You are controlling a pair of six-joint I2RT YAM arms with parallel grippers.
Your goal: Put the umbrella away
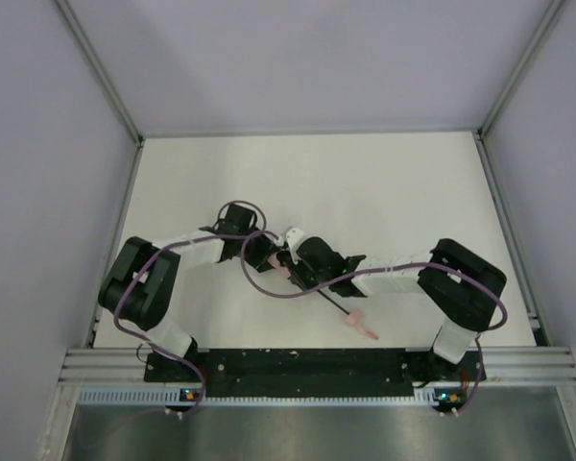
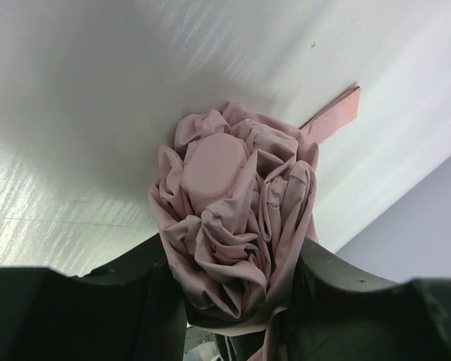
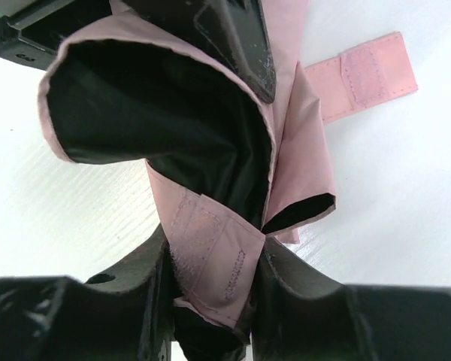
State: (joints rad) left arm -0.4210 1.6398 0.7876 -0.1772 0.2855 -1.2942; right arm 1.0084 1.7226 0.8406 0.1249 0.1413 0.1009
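I saw the umbrella [image 2: 225, 218] collapsed, its pale pink fabric crumpled into a tight bundle with black lining [image 3: 158, 128] showing; its thin black shaft [image 1: 334, 303] slanted to a small pink handle [image 1: 358, 323], its strap tab [image 3: 370, 75] flat on the table [image 1: 365, 182]

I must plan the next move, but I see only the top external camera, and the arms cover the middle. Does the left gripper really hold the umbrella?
Observer: Yes. In the left wrist view, the left gripper is closed on the umbrella, around its bunched pink fabric.
Operator: And the right gripper?
Observer: It pinches a pink tab with a stitched fastener patch, at the edge of the fabric.
Operator: Is the closing strap wrapped around?
Observer: No. The strap lies flat and loose on the table, beside the fabric.
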